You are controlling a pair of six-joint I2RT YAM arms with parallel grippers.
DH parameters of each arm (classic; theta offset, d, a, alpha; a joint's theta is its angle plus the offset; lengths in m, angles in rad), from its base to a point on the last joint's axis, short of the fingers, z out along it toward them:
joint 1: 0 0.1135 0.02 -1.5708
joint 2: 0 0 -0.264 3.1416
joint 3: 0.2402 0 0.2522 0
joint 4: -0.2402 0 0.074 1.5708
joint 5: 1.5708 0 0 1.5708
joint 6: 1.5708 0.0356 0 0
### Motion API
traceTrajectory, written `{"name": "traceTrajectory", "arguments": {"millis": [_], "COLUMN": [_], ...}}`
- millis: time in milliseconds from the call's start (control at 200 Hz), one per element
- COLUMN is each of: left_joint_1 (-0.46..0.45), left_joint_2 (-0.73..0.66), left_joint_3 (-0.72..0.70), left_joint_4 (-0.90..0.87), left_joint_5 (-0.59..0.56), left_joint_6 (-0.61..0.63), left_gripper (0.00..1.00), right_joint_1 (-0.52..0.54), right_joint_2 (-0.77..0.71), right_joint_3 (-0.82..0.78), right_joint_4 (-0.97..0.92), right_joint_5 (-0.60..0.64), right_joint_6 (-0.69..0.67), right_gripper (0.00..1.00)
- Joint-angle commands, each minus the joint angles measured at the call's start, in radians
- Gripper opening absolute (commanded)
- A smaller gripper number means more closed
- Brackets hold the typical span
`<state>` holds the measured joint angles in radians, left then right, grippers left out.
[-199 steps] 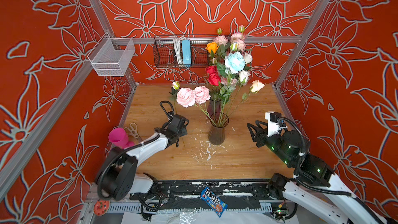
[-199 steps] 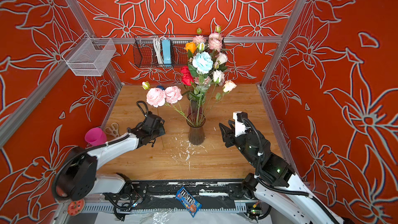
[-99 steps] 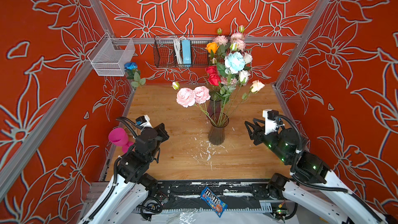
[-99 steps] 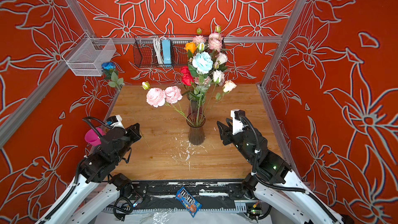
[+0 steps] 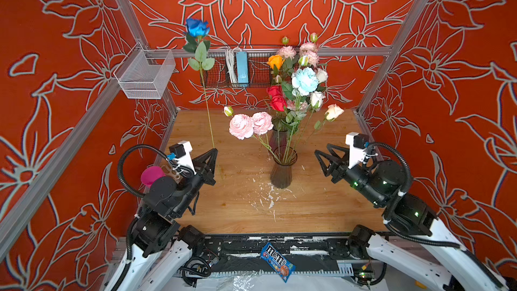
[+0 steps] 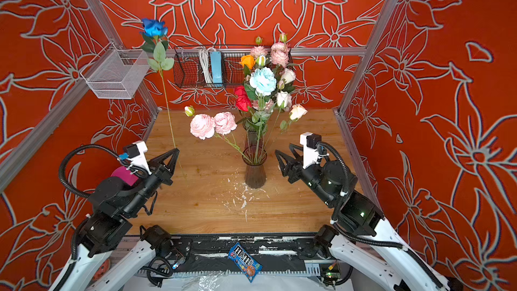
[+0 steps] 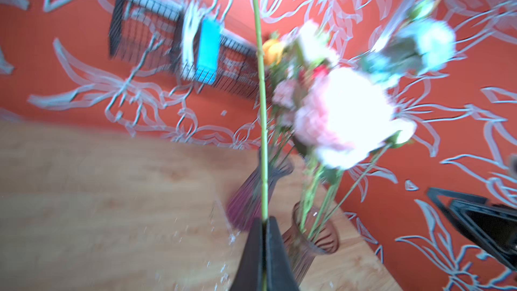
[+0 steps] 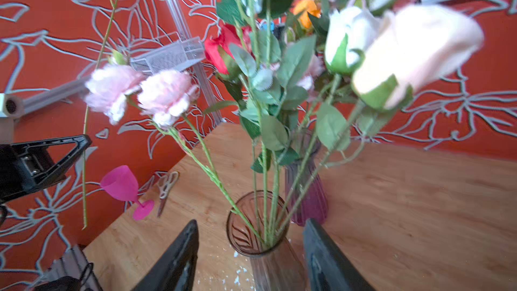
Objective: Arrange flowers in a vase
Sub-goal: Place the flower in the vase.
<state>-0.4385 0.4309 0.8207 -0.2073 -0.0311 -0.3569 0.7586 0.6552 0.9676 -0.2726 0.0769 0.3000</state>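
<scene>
My left gripper (image 5: pixel 214 151) (image 7: pixel 264 219) is shut on the thin green stem (image 7: pixel 261 107) of a deep blue rose (image 5: pixel 197 27) (image 6: pixel 154 27). The rose stands upright over the table's left side, left of the vases. A brownish glass vase (image 5: pixel 282 173) (image 8: pixel 260 236) at mid-table holds pink peonies (image 5: pixel 250 125) and several other stems. A purple vase (image 5: pixel 278 138) (image 8: pixel 307 197) behind it carries red, orange and white flowers (image 5: pixel 304 81). My right gripper (image 5: pixel 321 153) (image 8: pixel 251 220) is open and empty, just right of the brown vase and pointing at it.
A pink goblet (image 5: pixel 152 174) and scissors (image 5: pixel 170 170) lie at the table's left edge beside my left arm. A white wire basket (image 5: pixel 145 75) and a black one (image 5: pixel 237 69) hang on the walls. White flakes (image 5: pixel 265 197) litter the wood. A candy bag (image 5: pixel 277 261) lies on the front rail.
My left arm drew back from low over the table and lifted the blue rose high and upright, moving it leftward. The right gripper's jaws opened wider.
</scene>
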Motion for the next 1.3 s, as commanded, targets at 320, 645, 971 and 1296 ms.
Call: {"name": "traceTrajectory", "arguments": {"millis": [320, 645, 971, 1296], "left_joint_1": [-0.001, -0.211, -0.375, -0.399], "left_joint_2": [0.146, 0.305, 0.416, 0.436], "left_joint_3": [0.159, 0.155, 0.147, 0.133], "left_joint_4": [0.209, 0.338, 0.395, 0.394], "left_joint_5": [0.425, 0.372, 0.297, 0.269], "left_joint_6": [0.004, 0.056, 0.104, 0.116], "left_gripper": [0.00, 0.00, 0.00, 0.00], "right_joint_1": [0.001, 0.000, 0.001, 0.000], "right_joint_2": [0.198, 0.344, 0.453, 0.457], "right_joint_3": [0.224, 0.371, 0.463, 0.453], "right_joint_4": [0.113, 0.198, 0.264, 0.279], "right_joint_5": [-0.364, -0.507, -0.523, -0.526], "right_joint_6": [0.045, 0.109, 0.144, 0.144], "right_gripper": [0.64, 0.62, 0.61, 0.12]}}
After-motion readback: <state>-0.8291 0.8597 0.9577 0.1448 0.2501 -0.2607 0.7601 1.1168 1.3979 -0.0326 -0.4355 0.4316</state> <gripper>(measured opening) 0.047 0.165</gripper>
